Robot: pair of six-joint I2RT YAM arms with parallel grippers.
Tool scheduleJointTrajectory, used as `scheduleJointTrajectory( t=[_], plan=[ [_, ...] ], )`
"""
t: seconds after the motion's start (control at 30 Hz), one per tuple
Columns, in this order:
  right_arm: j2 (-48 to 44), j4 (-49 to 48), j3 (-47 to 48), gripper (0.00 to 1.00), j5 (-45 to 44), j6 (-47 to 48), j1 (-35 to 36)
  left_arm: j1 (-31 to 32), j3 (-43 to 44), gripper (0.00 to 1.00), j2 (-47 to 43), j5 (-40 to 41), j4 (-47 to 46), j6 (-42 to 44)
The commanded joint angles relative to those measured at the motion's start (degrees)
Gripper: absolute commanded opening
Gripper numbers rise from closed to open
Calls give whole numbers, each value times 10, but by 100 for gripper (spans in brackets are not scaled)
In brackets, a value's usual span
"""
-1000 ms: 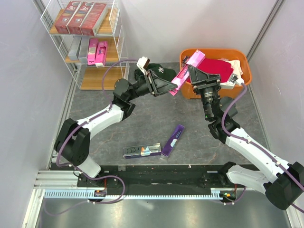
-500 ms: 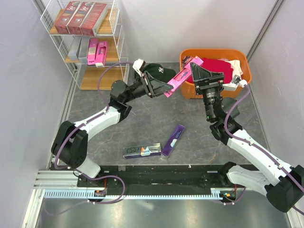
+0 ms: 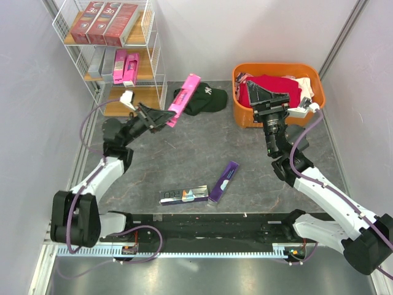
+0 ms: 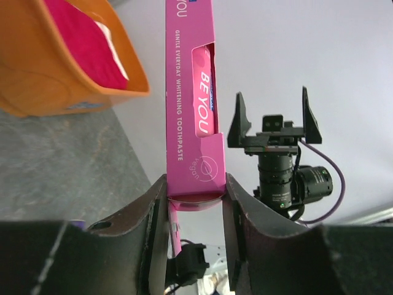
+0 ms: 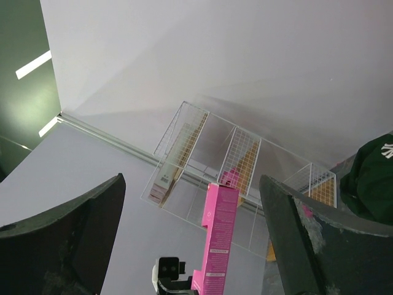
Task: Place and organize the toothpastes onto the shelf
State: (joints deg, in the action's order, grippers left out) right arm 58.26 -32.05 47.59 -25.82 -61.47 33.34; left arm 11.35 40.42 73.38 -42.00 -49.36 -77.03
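Tabletop (image 3: pixel 184 153) beside the shelf (image 3: pixel 126 109): your left gripper (image 3: pixel 163 117) pinches the pink toothpaste (image 3: pixel 184 92) by its end, perhaps shallowly, so it could pivot and snag. Right gripper (image 3: pixel 268 98) gapes empty.

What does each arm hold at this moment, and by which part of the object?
The left arm's fingers clamp the pink toothpaste box at one end, on two opposite sides. The right arm's fingers stand open, holding nothing.
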Motion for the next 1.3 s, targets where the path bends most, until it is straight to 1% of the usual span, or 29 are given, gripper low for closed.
scheduleJointTrajectory(
  t=[0.0,0.07,0.1,0.13,0.2,0.23,0.3,0.33,0.43,0.6,0.77,0.87,1.07,1.27],
  plan=[
    [11,-1,7,98,4,2,-6,-83,-28,11,-65,-47,33,36],
    [15,1,8,98,9,-1,-9,-137,-38,11,-87,-74,65,49],
    [17,4,8,98,11,-2,-12,-153,-43,11,-93,-83,71,50],
    [19,5,9,98,13,-2,-14,-184,-45,11,-101,-102,75,49],
    [21,8,10,98,17,-5,-19,-214,-49,11,-107,-121,85,48],
    [24,9,11,98,20,-6,-20,-243,-50,11,-110,-140,86,43],
    [26,11,11,98,26,-11,-24,-272,-54,11,-113,-157,87,36],
    [30,12,11,98,28,-13,-25,-297,-54,10,-115,-168,87,33],
    [38,12,11,98,38,-18,-29,-332,-52,10,-114,-182,95,33],
    [45,9,10,98,53,-27,-35,-346,-35,8,-92,-180,109,43],
    [48,9,8,98,58,-29,-44,-346,-9,5,-62,-154,109,43],
    [46,9,6,98,61,-32,-50,-346,9,2,-40,-130,120,40],
    [46,11,3,98,74,-37,-62,-339,56,2,9,-114,120,39],
    [45,12,-2,98,84,-43,-71,-326,84,2,67,-107,114,37]
  ],
)
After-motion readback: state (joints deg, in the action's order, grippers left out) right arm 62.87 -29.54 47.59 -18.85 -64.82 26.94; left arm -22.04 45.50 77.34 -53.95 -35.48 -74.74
